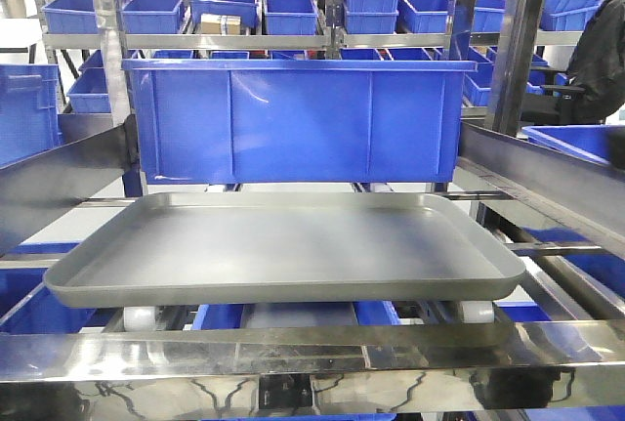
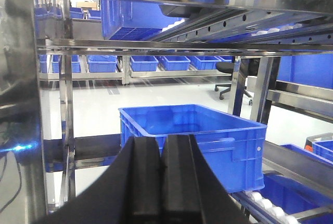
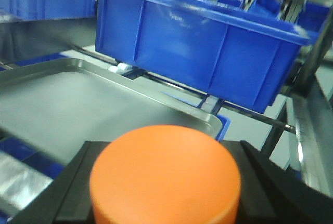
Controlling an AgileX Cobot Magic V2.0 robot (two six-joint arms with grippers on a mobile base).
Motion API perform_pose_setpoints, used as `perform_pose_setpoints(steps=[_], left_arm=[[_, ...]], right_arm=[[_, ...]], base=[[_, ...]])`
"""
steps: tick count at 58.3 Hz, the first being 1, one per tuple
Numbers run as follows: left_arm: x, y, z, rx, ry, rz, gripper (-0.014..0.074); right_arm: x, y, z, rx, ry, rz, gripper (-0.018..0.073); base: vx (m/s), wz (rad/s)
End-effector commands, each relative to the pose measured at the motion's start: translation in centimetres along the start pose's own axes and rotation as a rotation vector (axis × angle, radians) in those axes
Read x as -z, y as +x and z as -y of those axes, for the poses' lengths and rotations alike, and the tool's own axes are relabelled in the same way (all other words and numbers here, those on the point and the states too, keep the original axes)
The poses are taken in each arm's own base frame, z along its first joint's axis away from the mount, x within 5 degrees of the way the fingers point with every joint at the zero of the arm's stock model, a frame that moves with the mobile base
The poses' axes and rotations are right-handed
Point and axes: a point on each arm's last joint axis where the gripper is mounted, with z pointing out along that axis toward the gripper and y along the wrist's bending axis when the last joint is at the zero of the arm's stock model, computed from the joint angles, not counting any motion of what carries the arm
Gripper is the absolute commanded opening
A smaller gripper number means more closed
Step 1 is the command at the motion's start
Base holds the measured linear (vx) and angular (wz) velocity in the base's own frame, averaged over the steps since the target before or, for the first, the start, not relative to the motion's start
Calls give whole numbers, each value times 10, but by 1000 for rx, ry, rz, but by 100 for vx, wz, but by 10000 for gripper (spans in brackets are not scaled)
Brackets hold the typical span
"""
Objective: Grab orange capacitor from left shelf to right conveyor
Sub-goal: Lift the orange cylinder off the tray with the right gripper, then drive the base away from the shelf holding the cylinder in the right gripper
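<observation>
In the right wrist view my right gripper (image 3: 165,182) is shut on the orange capacitor (image 3: 165,174), a round flat-topped cylinder held between the black fingers (image 3: 75,182). It hangs near the right end of the grey metal tray (image 3: 62,104), above and in front of it. The tray (image 1: 283,245) lies on the conveyor rollers in the front view, with nothing on it. In the left wrist view my left gripper (image 2: 162,154) is shut with the pads touching and nothing between them, in front of a blue bin (image 2: 197,135). Neither gripper shows in the front view.
A large blue bin (image 1: 298,118) stands right behind the tray; it also shows in the right wrist view (image 3: 197,47). Steel frame rails (image 1: 293,353) cross in front of and beside the tray. Several blue bins fill the shelves behind. White rollers (image 2: 265,203) run beside the left bin.
</observation>
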Motion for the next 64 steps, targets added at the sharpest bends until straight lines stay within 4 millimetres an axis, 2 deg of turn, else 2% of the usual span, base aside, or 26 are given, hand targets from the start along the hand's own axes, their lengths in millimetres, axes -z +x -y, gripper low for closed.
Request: perform_pose_setpoints(steps=[1,9,14,21,26,36,64], left_arm=[[2,-18,2,10,17,116,-6],[2,-18,2,10,17,116,-6],[2,-18,2,10,17,116,-6],[2,-18,2,10,17,116,-6],[2,-18,2,10,17,116,-6],[2,-18,2,10,17,116,-6],[2,-18,2,10,17,116,-6]], right_arm=[[23,15,-1,16,33,171,-8],[40,72,-8,2,43,264,-8],[42,107,-12,-16,44,303,-8],[42,141,-16,-17,52,377,-8],[39,156,-18,-17,57,419,-8],[33,165,-19,-16,62,474,-8],[33,166,-19,-16,62,466,-8]], base=[[0,0],[0,0],[0,0],[0,0],[0,0],[0,0],[0,0]])
